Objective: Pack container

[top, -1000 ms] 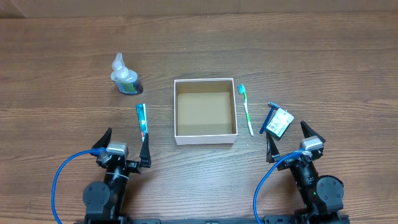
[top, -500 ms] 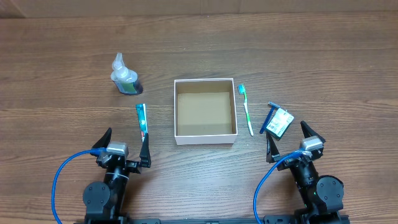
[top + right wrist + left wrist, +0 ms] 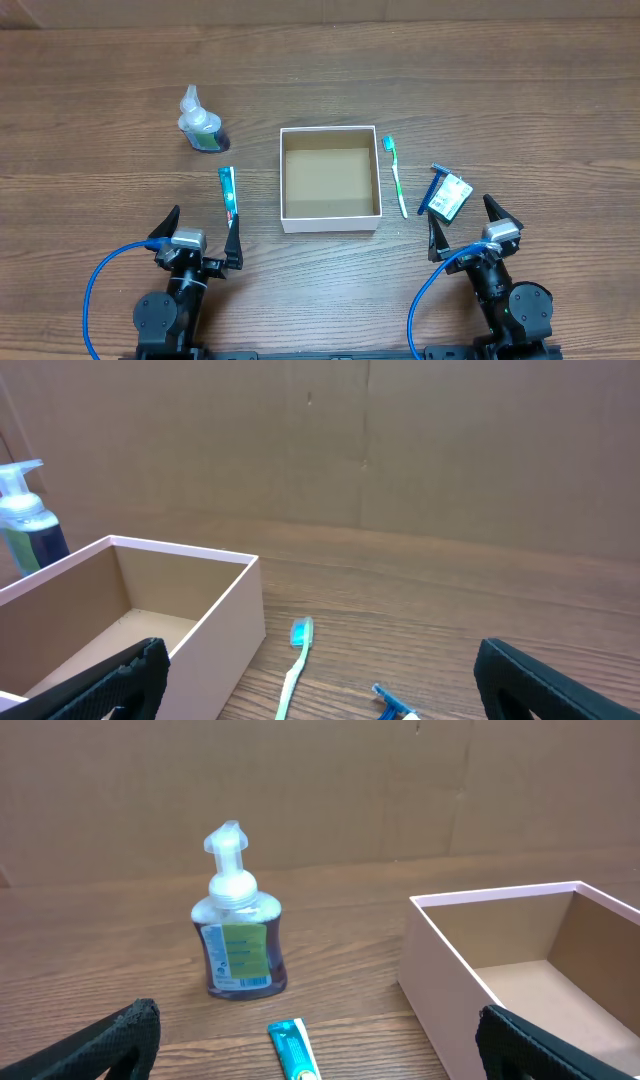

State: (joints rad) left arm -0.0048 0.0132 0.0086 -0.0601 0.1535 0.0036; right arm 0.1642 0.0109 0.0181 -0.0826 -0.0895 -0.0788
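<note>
Nothing is packed yet: the container [image 3: 329, 223] sits empty, with the toothbrush [image 3: 397, 178], toothpaste [image 3: 228, 193] and bottle [image 3: 200, 128] outside it on the table [image 3: 520, 100]. The left hand [image 3: 203, 228] and right hand [image 3: 461, 214] are both open and empty.

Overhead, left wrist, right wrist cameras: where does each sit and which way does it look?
Overhead: above the wooden table, looking straight down; both arms at the bottom edge, left claw and right claw open.
Left wrist: low on the left arm, facing forward at the clear pump bottle of purple liquid and blue-green toothpaste tube; black fingertips in both bottom corners.
Right wrist: on the right arm, facing forward at the green-and-white toothbrush; black fingertips likewise.
Shared: both wrist views catch the white square cardboard box with brown inside.
</note>
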